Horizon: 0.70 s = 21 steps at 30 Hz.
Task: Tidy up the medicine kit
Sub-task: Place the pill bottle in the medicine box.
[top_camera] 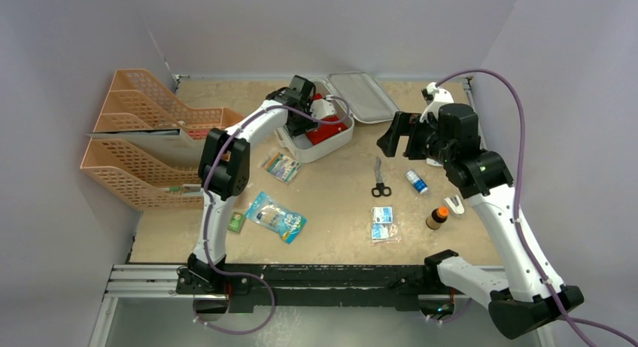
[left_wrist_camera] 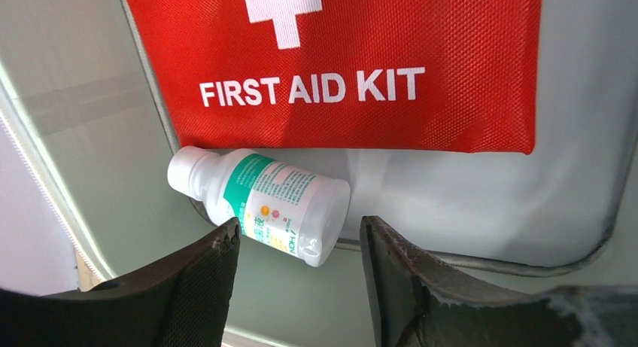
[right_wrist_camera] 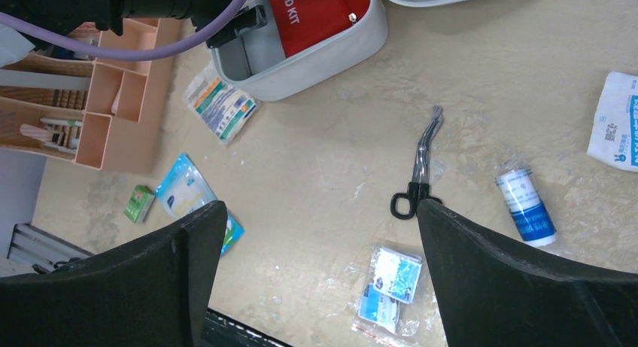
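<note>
One pale grey medicine kit (top_camera: 320, 151), lid (top_camera: 365, 97) open flat, red pouch (top_camera: 327, 129) inside

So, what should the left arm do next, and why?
Probably lift the left gripper straight out of the kit: its jaws stand open, and the bottle lies loose inside, beside the red pouch. More items, such as the scissors, wait on the table.

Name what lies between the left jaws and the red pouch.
A small white bottle on its side, on the medicine kit floor, as the left wrist view shows.
</note>
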Tool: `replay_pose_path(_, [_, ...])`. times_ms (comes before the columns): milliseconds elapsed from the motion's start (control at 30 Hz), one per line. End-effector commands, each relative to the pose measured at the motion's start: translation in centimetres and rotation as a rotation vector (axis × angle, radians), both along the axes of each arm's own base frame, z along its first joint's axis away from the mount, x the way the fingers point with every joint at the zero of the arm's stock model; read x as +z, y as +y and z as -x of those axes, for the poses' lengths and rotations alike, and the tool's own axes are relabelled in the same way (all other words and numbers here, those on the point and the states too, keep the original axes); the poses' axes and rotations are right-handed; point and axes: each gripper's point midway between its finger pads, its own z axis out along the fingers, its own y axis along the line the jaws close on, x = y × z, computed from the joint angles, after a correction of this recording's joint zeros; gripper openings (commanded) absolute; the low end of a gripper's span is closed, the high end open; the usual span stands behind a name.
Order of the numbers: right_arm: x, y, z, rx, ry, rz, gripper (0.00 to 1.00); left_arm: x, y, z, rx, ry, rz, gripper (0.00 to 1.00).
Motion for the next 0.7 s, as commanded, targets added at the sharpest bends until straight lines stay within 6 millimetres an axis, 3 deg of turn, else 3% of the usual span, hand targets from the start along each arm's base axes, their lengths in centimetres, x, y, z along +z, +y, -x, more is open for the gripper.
replay_pose_path(0, [1.1, 0.0, -1.1, -0.006, -0.046, 0.007, 0.99, 0.6, 1.0, -1.5, -0.006, -0.039, -0.024, 0.56])
replay_pose_path(267, [0.6, 0.2, -1.6, -0.004, -0.034, 0.010, 0.99, 0.8, 0.5, -3.3, 0.020, -0.104, 0.002, 0.47])
replay_pose_path(533, [0.1, 0.3, -1.7, -0.001, -0.015, 0.012, 0.99, -0.1, 1.2, -4.0, 0.047, -0.109, -0.006, 0.46])
replay_pose_path(667, [0.0, 0.3, -1.6, -0.005, -0.010, 0.005, 0.99, 0.6, 0.9, -3.9, 0.054, -0.112, 0.018, 0.47])
